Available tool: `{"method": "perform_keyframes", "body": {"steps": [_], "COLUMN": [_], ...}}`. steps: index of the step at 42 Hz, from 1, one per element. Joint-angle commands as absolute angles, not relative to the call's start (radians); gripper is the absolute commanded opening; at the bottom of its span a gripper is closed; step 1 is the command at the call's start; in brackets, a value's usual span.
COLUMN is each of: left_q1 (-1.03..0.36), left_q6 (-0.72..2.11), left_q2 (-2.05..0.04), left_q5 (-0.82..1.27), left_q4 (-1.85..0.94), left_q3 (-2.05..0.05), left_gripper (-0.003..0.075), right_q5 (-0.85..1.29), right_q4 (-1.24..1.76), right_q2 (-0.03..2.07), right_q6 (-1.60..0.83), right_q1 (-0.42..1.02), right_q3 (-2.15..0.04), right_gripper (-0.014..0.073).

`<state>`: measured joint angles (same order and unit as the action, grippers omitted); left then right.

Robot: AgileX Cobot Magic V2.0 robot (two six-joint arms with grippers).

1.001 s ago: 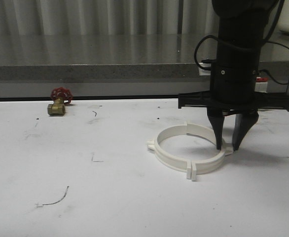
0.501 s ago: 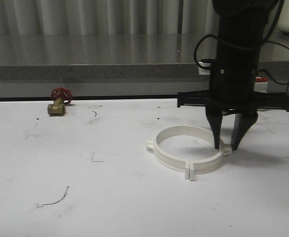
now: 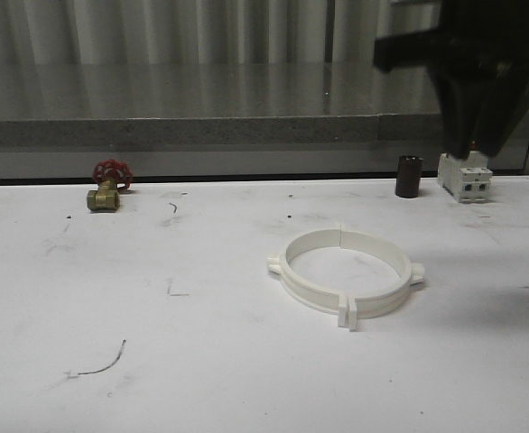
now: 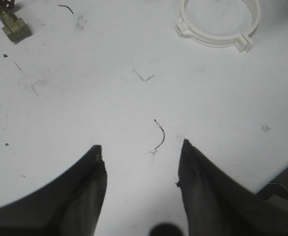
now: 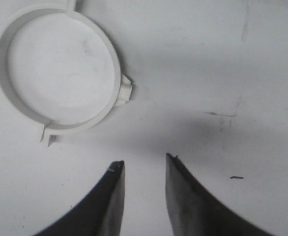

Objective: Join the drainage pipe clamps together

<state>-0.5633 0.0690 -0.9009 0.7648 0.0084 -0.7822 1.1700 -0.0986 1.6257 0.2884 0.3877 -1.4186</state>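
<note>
The two white drainage pipe clamps [image 3: 373, 302] lie flat on the white table, closed into one ring. Their end tabs meet at the front [image 3: 348, 316] and at a seam at the back. The ring also appears in the left wrist view [image 4: 213, 40] and in the right wrist view [image 5: 115, 73]. My right gripper [image 3: 481, 144] hangs high above the table, to the right of the ring, blurred. In its wrist view the right gripper [image 5: 144, 160] is open and empty, beside the ring and apart from it. My left gripper [image 4: 141, 145] is open over bare table, well short of the ring.
A brass valve with a red handwheel [image 3: 108, 185] sits at the back left. A dark short cylinder [image 3: 409, 176] and a white breaker [image 3: 464, 176] stand at the back right. A grey ledge [image 3: 174, 131] runs behind the table.
The right gripper has let go of the ring's right side and risen high, drifting right. The two halves, offset a second ago, now sit closed into one ring.
</note>
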Motion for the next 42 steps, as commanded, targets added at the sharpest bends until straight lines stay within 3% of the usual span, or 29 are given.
{"method": "perform_keyframes", "body": {"steps": [1, 30, 42], "left_q1": [-0.562, -0.562, -0.562], "left_q6": [0.066, 0.066, 0.066], "left_q2": [-0.897, -0.897, -0.897], "left_q5": [0.705, 0.705, 0.705], "left_q4": [0.0, 0.0, 0.0], "left_q3": [-0.807, -0.807, -0.807], "left_gripper": [0.0336, 0.0336, 0.0336], "right_q5": [1.176, 1.004, 0.989], "right_q4": [-0.082, -0.056, -0.07], "right_q2": [1.474, 0.634, 0.41], "right_q6": [0.172, 0.118, 0.118], "right_q1": [0.384, 0.384, 0.384], "right_q3": [-1.42, -0.876, -0.752], "right_gripper": [0.0248, 0.0246, 0.0246]}}
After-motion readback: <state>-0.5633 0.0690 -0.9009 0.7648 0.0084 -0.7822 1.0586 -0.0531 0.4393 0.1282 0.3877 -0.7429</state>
